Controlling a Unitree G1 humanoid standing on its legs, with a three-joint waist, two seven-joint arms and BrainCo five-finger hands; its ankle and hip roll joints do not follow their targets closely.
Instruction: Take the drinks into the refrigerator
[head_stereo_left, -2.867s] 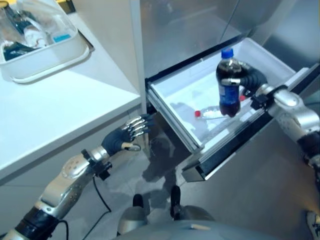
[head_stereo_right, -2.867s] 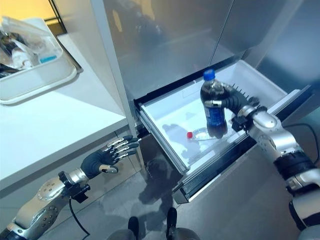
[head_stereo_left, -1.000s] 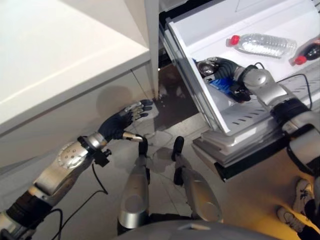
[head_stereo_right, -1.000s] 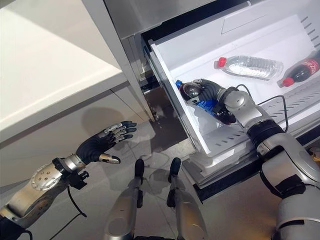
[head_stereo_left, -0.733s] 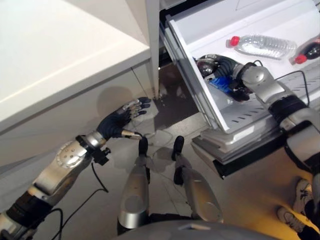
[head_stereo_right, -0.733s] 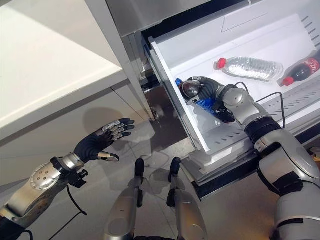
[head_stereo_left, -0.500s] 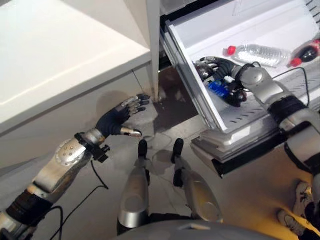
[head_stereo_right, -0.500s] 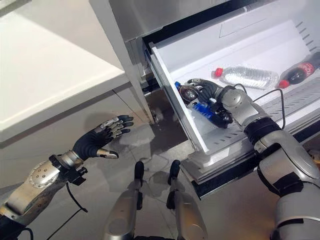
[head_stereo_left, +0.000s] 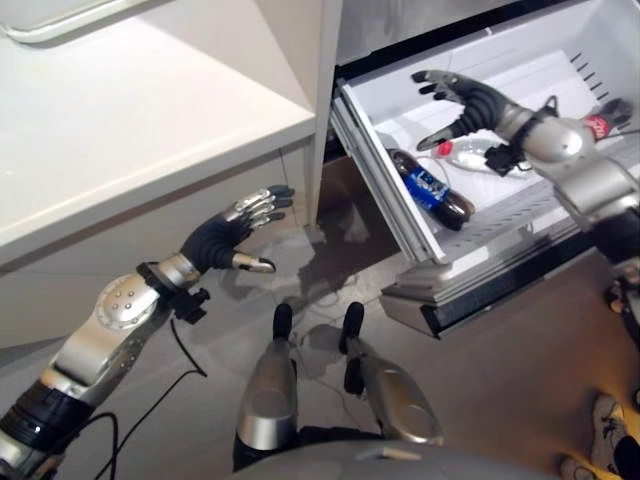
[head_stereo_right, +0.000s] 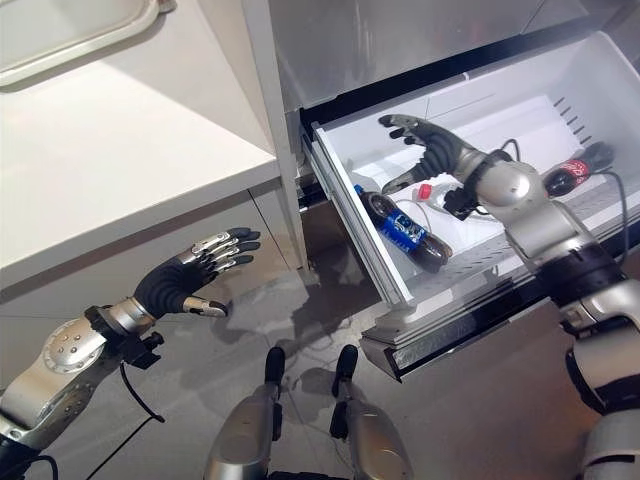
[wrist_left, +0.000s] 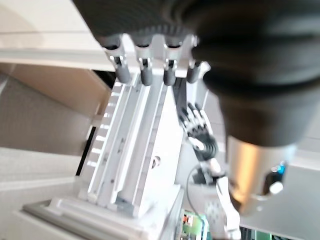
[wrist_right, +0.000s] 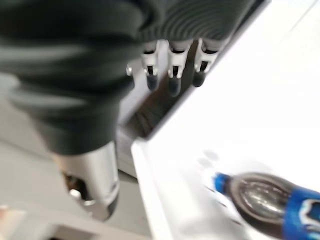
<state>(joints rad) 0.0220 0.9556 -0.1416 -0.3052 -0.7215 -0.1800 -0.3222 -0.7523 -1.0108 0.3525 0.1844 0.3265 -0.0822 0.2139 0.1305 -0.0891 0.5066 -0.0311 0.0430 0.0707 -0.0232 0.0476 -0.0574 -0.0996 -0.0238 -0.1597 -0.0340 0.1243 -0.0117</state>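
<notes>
White fridge drawer (head_stereo_right: 470, 100) open; blue-label cola bottle (head_stereo_right: 405, 228) lies inside by front wall. Right hand (head_stereo_right: 432, 152) above, fingers spread, empty; left hand (head_stereo_right: 185, 277) open, idle. Risk: bottle rolls when drawer shuts.

A kitchen setting, marked by a tall stainless-steel refrigerator (head_stereo_right: 400, 50) whose white pull-out bottom drawer (head_stereo_right: 470, 120) stands open over a grey tiled floor (head_stereo_right: 470, 420). Inside the drawer lie a dark cola bottle with a blue label and blue cap (head_stereo_right: 405, 228), a clear water bottle with a red cap (head_stereo_left: 470, 152) and, toward the far end, a second dark cola bottle with a red label (head_stereo_right: 565, 177). Just beside the refrigerator runs a smooth white countertop (head_stereo_right: 110, 160) over pale cabinet fronts (head_stereo_left: 120, 240), with the rim of a white plastic tray (head_stereo_right: 90, 40) resting on it near the back.
</notes>
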